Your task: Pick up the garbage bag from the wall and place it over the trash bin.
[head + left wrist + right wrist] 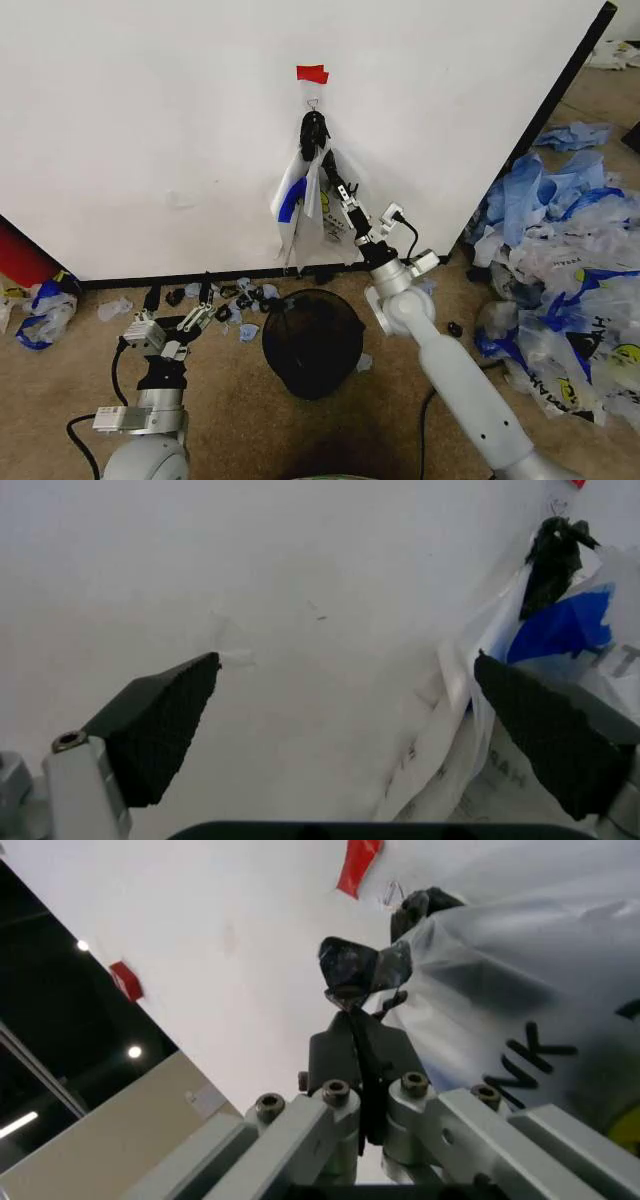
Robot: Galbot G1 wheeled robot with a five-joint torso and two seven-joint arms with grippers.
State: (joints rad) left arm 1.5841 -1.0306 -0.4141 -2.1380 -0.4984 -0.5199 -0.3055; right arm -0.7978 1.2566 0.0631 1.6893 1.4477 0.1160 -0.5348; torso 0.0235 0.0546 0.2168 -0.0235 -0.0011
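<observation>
Right gripper (325,160) pinches the flimsy, slippery garbage bag (305,205) near its bunched handles, best hold there, hanging upper-centre on the wall (150,120) above the trash bin (312,342); left gripper (190,318) spread, lower left.

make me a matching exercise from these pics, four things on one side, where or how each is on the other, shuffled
Things:
1. garbage bag
2. trash bin
3. left gripper
4. right gripper

Places or states:
A. open, low near the wall's base strip
B. shut on the bag's dark bunched top
C. hanging from the hook under the red tape patch
D. standing on the floor between the two arms

Pairs: 1-C, 2-D, 3-A, 4-B
</observation>
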